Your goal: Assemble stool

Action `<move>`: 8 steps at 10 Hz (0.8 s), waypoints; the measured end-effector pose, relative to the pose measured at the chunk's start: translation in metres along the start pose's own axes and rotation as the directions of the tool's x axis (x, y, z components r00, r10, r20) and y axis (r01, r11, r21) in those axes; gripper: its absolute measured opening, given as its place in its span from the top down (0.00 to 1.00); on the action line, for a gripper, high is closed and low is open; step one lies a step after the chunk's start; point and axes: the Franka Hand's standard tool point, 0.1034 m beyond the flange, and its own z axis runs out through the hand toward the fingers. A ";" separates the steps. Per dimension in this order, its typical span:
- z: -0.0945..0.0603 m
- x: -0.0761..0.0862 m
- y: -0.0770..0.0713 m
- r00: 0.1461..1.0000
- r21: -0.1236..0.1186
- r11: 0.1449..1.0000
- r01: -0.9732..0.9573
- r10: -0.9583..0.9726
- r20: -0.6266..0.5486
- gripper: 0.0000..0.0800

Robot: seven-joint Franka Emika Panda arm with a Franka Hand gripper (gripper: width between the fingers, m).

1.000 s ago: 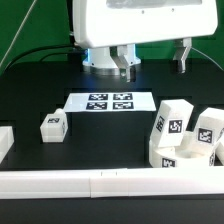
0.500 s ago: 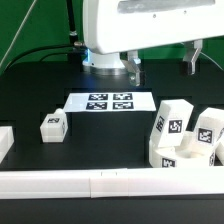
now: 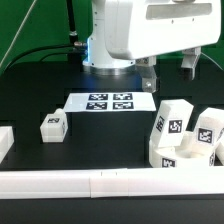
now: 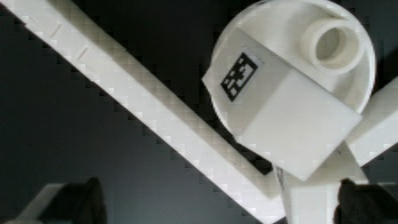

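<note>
The stool parts are white with black-and-white tags. One small leg point(image 3: 52, 125) stands alone at the exterior view's left. Two legs point(image 3: 172, 122) point(image 3: 207, 133) and a low tagged piece point(image 3: 168, 156) cluster at the exterior view's right, against the rail. In the wrist view the round seat drum point(image 4: 285, 50), with a hole, lies beside a blocky tagged leg point(image 4: 294, 125). My gripper point(image 3: 169, 67) hangs open and empty, well above the table behind that cluster. Its dark fingers point(image 4: 71, 202) show wide apart in the wrist view, the gripper point(image 4: 217, 202) holding nothing.
The marker board point(image 3: 110, 101) lies flat mid-table. A long white rail point(image 3: 100, 182) runs along the front edge and shows diagonally in the wrist view point(image 4: 143, 100). Another white block point(image 3: 4, 142) sits at the exterior view's left edge. Cables run behind the arm's base.
The arm has swung toward the exterior view's right, carrying the open gripper from above the marker board's back edge toward the parts cluster. The parts have not moved.
</note>
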 end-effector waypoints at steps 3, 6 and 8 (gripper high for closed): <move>0.009 0.003 -0.006 0.963 -0.006 0.964 0.264 -0.264 0.050 0.19; 0.022 0.003 -0.016 0.837 0.015 0.840 0.542 -0.542 0.074 0.19; 0.023 0.001 -0.013 0.762 0.021 0.766 0.643 -0.642 0.080 0.19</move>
